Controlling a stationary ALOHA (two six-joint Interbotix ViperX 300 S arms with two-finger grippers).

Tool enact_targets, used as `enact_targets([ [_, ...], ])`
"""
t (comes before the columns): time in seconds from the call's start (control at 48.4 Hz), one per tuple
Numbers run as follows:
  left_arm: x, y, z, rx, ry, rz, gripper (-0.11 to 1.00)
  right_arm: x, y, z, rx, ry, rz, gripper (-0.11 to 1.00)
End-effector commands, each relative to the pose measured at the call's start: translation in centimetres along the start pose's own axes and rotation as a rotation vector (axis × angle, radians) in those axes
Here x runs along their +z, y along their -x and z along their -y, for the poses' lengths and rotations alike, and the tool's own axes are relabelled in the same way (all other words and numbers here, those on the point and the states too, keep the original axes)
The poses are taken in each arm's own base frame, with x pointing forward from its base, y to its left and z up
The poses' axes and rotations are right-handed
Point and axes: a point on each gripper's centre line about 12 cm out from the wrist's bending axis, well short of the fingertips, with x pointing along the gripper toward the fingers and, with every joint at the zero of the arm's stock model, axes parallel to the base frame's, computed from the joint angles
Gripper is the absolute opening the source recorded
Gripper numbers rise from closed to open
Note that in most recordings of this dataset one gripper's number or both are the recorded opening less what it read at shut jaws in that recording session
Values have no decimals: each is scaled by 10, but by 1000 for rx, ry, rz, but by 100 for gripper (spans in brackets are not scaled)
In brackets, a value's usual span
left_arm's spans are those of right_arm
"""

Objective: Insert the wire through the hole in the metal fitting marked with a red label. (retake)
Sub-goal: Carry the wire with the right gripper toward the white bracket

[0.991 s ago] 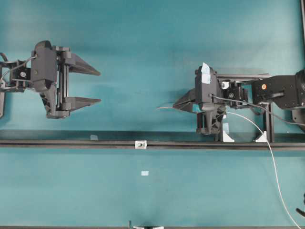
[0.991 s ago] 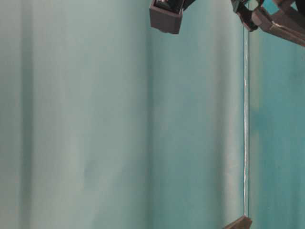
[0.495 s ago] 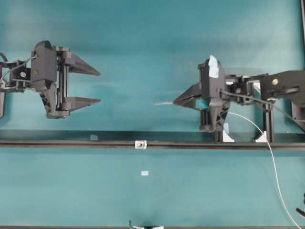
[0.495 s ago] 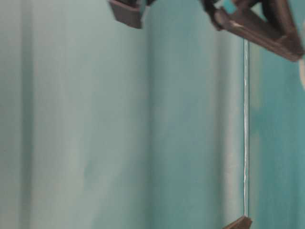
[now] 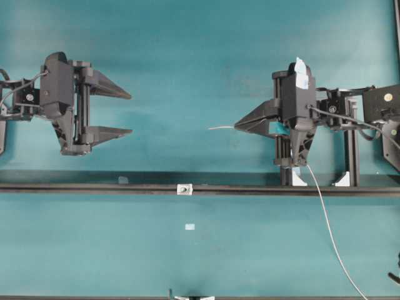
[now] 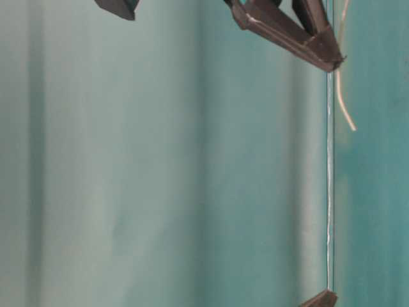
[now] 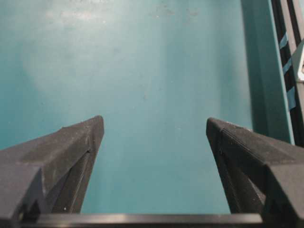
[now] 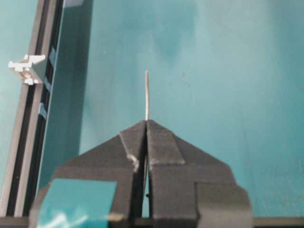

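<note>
The wire (image 8: 147, 95) is pinched between the closed jaws of the right gripper (image 5: 237, 127), a short free end projecting straight ahead of the tips while the long remainder trails behind. The metal fitting (image 5: 184, 189) is seated on the black rail (image 5: 94, 187), ahead of the tips and off to one side, well apart. The left gripper (image 5: 130, 114) is held wide open and empty. The tiny hole could be missed if the thin projecting end flexes or is carried in at a slant; the trailing length could also drag the tip off line.

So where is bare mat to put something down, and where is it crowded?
Free: the mat between the left hand and the wire tip, and below the black rail up to the wire's trailing part. Crowded: around the right hand and near the metal fitting on the rail.
</note>
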Motion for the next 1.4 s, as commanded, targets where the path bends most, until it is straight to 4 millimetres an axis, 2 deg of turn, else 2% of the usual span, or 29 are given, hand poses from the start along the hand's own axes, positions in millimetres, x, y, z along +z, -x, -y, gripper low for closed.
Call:
enact_targets([
  [0.0,11,0,0,0,3,38,40,7,3,0,3,-2,29,1],
  [0.289,7,-2,11,-35,16,99,40,-6,4,-4,32,-5,95,1],
  [0.537,-5,-14,23,-71,20,169,40,-22,1,-14,67,-28,152,1],
  [0.805,-13,-32,41,-122,12,238,40,-41,-6,-34,113,-53,223,1],
  [1.073,-19,-43,53,-154,4,265,40,-60,-18,-51,85,-36,254,1],
  [1.383,-18,-51,71,-203,-5,300,40,-69,-25,-75,54,-23,285,1],
])
